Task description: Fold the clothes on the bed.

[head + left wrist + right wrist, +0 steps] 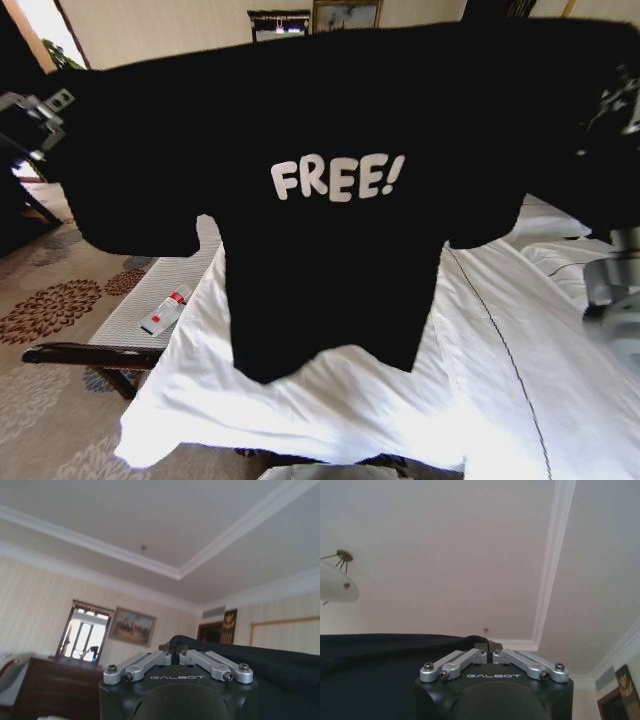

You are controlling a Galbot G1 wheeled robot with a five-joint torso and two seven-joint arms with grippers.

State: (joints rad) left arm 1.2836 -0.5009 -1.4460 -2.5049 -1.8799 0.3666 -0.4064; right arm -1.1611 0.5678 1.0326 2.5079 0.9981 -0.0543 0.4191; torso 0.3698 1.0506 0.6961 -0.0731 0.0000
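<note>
T-shirt [330, 230]: black, white "FREE!" lettering facing the head camera, held up spread wide in the air above the bed, hem hanging free just over the duvet.
Left tool [175, 653]: raised at the left, fingers pinched together on the T-shirt's top edge; black fabric [280, 667] runs off from the fingertips.
Right tool [490, 647]: raised at the right, fingers clamped on the other end of the top edge; black cloth [370, 670] drapes away from it.
Bed [520, 340]: white duvet with a thin dark trim line, pillows at the right, lying below and behind the shirt.
Bench [150, 320]: white-cushioned, dark frame, beside the bed at the left, with a small white and red tube [166, 311] on it.
</note>
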